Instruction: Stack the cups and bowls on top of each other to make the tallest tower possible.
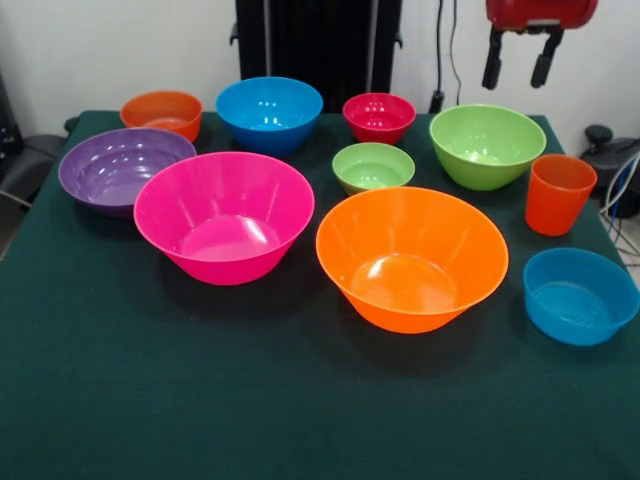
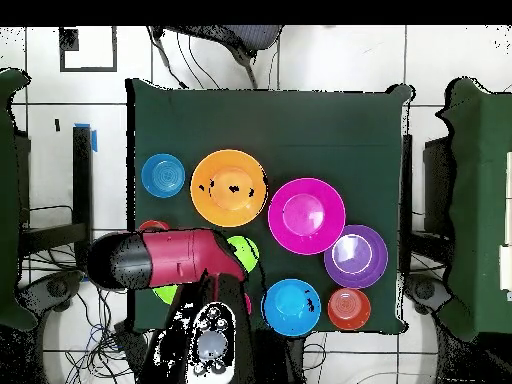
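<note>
On the bench [image 1: 300,420], which is covered in dark green cloth, nine glossy plastic bowls and one cup stand rim up, none stacked, so no tower exists. No brand, label or writing can be read on any piece.

From the front view, the large orange bowl [image 1: 412,258] and the large pink bowl [image 1: 224,216] sit side by side in the middle, near each other but apart. Behind the pink one lie the mid purple bowl [image 1: 122,169], the small shallow orange bowl [image 1: 162,113] and the mid blue bowl [image 1: 269,113]. The small red bowl [image 1: 379,117] stands to the right of the blue one, and the small green bowl [image 1: 373,166] sits just in front of it. The mid green bowl [image 1: 487,145] is further right, with the small orange-red tapered plastic cup [image 1: 559,193] just beside it near the bench's right edge. The small blue bowl [image 1: 580,295] lies nearest the camera on that side.

The red and black arm [image 2: 165,258] lies level over the bench's edge in the overhead view, covering parts of the green and red pieces. Its gripper [image 1: 517,60] hangs high above the mid green bowl, its two black fingers [image 1: 492,62] pointing down and spread apart, holding nothing.
</note>
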You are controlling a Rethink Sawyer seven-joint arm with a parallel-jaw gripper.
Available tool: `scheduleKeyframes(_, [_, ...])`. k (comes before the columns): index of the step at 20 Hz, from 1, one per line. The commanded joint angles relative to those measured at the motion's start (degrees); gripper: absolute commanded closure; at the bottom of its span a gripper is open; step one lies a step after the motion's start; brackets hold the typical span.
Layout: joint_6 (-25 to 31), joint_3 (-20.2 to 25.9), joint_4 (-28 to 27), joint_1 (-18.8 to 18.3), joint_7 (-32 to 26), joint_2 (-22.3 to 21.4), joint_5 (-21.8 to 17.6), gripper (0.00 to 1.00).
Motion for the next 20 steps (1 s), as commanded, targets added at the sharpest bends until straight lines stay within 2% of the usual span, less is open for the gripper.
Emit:
scheduleKeyframes(1, [-4.2,0.7,-5.9,0.5,8.4,8.6,-2.3,0.0])
scheduleKeyframes(9, [-9.0,-0.5,-8.2,1.4,8.7,13.9,-2.2,0.0])
scheduleKeyframes(14, [-10.5,-2.6,-9.7,4.0,10.3,15.4,-1.5,0.0])
scheduleKeyframes(20, [-14.8,-4.6,-12.0,6.8,12.2,19.5,0.5,0.0])
